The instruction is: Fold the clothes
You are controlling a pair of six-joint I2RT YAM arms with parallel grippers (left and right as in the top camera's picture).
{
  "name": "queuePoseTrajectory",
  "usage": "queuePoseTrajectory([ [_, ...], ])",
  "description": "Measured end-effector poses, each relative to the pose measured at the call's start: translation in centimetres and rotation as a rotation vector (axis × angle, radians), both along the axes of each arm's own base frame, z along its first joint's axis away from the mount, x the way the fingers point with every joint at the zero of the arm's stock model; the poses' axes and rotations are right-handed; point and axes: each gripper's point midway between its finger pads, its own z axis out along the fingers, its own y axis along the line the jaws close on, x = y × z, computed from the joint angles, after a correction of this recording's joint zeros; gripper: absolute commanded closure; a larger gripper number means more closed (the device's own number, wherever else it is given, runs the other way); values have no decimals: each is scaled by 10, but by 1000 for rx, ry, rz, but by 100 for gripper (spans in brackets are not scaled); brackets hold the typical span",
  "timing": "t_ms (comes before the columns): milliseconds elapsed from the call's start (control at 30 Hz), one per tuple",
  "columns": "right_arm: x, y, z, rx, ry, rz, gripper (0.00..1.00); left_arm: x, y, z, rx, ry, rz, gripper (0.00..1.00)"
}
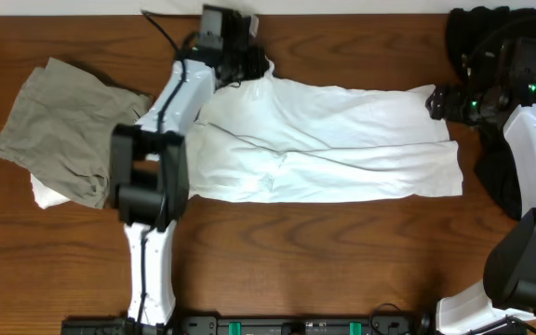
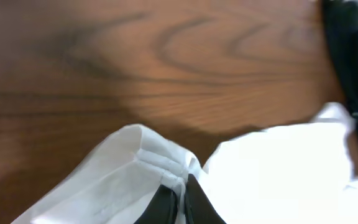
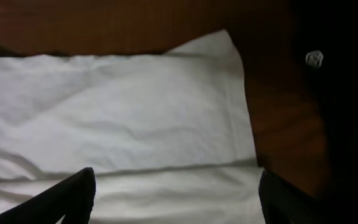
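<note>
Left gripper (image 2: pixel 180 202) pinching fold of white T-shirt (image 1: pixel 342 140), right gripper (image 3: pixel 176 186) spread above its other end

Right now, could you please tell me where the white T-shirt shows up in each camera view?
Overhead: the white T-shirt lies spread across the middle of the table.
Left wrist: the white T-shirt fills the bottom, pinched by the left gripper.
Right wrist: the white T-shirt fills the left and centre, one corner pointing up.
Shared landmark: the wooden table under it.

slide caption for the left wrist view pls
Left gripper shut on a bunched edge of the white T-shirt on the wooden table
</note>
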Motion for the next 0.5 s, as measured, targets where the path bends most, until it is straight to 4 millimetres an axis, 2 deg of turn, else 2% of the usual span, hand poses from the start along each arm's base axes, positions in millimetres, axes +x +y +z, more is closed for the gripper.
queuePoseTrajectory([
  [133, 11, -2, -4, -5, -27, -1, 16, -9, 2, 50, -6, -50, -1, 94],
  [200, 15, -3, -13, -3, -18, -1, 13, -11, 2, 63, -8, -67, -4, 94],
  [400, 30, -7, -59, 5, 27, 0, 10, -22, 1, 53, 39, -29, -25, 94],
  [500, 36, -8, -76, 9, 34, 0, 8, -26, -2, 48, 76, -27, -37, 94],
])
